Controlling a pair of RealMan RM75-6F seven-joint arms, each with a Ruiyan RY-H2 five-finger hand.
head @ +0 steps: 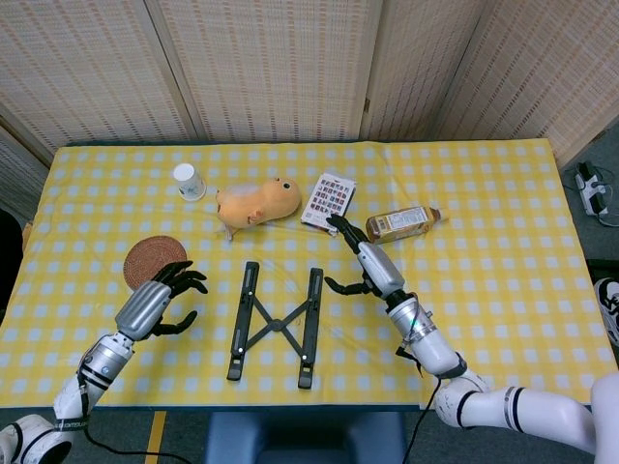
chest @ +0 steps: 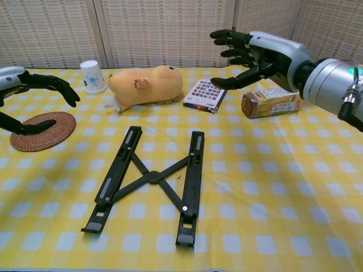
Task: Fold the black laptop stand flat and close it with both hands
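The black laptop stand (head: 276, 323) (chest: 152, 177) lies flat on the yellow checked cloth near the front edge, its two bars spread apart and joined by crossed links. My left hand (head: 162, 298) (chest: 29, 96) hovers left of the stand, fingers apart, holding nothing. Raised above the table to the stand's right rear, my right hand (head: 360, 259) (chest: 249, 54) also holds nothing, its fingers spread. Neither hand touches the stand.
A woven round coaster (head: 155, 264) (chest: 40, 130) lies below my left hand. Behind the stand sit a paper cup (head: 189, 181), an orange plush toy (head: 256, 201) (chest: 147, 83), a card pack (head: 328, 202) (chest: 206, 93) and a lying bottle (head: 401, 222) (chest: 271, 103).
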